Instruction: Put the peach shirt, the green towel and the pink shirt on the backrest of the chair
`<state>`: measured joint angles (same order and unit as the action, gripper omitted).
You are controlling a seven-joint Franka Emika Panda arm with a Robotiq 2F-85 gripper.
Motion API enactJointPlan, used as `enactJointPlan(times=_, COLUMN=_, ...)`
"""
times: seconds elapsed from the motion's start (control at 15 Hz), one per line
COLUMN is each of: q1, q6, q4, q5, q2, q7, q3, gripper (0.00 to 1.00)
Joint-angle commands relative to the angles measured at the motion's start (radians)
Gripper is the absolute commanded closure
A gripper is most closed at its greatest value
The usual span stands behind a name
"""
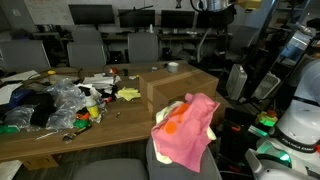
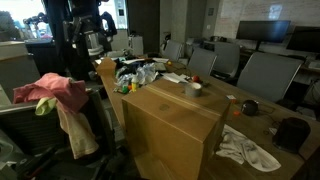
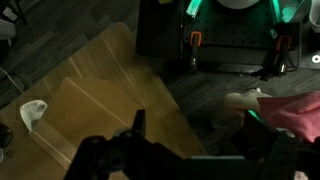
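The chair stands at the near end of the table. The pink shirt lies draped over its backrest, with the peach shirt and the pale green towel partly under it. In an exterior view the pink shirt tops the pile, the green towel peeks out at the side and a pale cloth hangs down. My gripper is open and empty, high above the floor beside the chair. The pink shirt shows at the right edge of the wrist view. The gripper hangs beside the pile.
A large cardboard box sits on the wooden table. Clutter of bags and small items covers the table's far part. A white cloth lies by the box. Office chairs surround the table. The robot base stands beside the chair.
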<state>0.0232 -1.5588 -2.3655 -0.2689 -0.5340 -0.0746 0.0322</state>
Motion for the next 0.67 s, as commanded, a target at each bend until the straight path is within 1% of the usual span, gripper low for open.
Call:
enactJointPlan(times=0.0, q1=-0.033, q6=-0.078, q4=-0.114, q5=0.018, q2=-0.145, q7=-0.035, q3=0.063, gripper=0.00)
enactJointPlan(times=0.33, q1=-0.107, q6=-0.271, q4=-0.275, q5=-0.004, q2=-0.327, q7=-0.027, q3=0.138, gripper=0.00)
enactJointPlan(times=0.47, q1=-0.139, q6=-0.318, q4=-0.324, q5=-0.002, q2=-0.386, q7=-0.036, q3=0.165, gripper=0.00)
enactJointPlan(times=0.6, q1=-0.166, q6=-0.340, q4=-0.365, q5=-0.003, q2=-0.438, q7=-0.066, q3=0.198, gripper=0.00)
